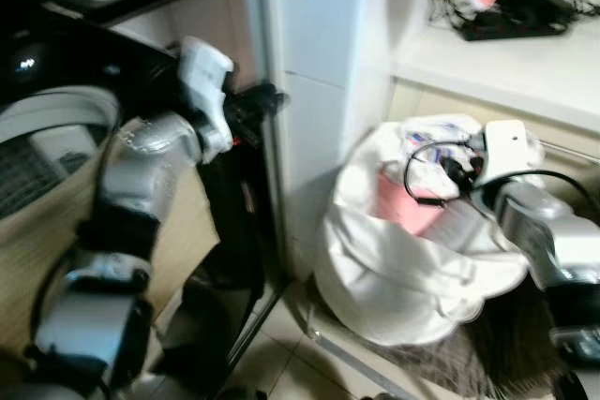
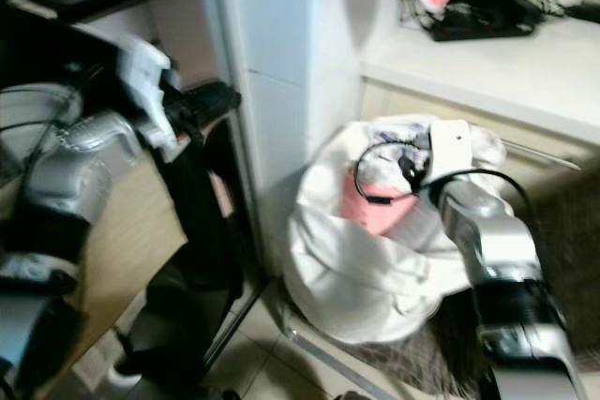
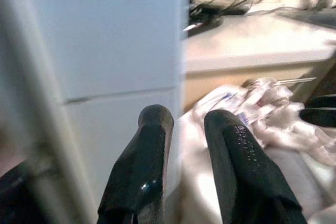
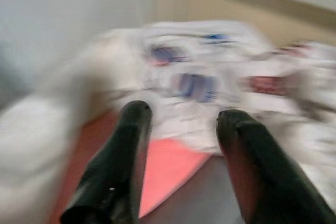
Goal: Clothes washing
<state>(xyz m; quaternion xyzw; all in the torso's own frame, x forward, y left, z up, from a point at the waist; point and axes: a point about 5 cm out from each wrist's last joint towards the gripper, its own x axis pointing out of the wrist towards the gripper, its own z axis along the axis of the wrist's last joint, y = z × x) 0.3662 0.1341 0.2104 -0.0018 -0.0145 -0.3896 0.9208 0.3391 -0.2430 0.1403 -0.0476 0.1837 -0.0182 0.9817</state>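
While over the laundry bag (image 1: 412, 269), right gripper (image 4: 181, 124), jaws apart.

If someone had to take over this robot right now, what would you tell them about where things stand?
Right gripper: open, empty, reaching into the white laundry bag on the floor, just above a pink garment and patterned white clothes.
Left gripper: open, empty, raised beside the white pillar, left of the bag.
Done: nothing is picked up yet.
Left: grasp the clothes, carry them to the washer. A rounded grey rim at far left may be it; I cannot tell.
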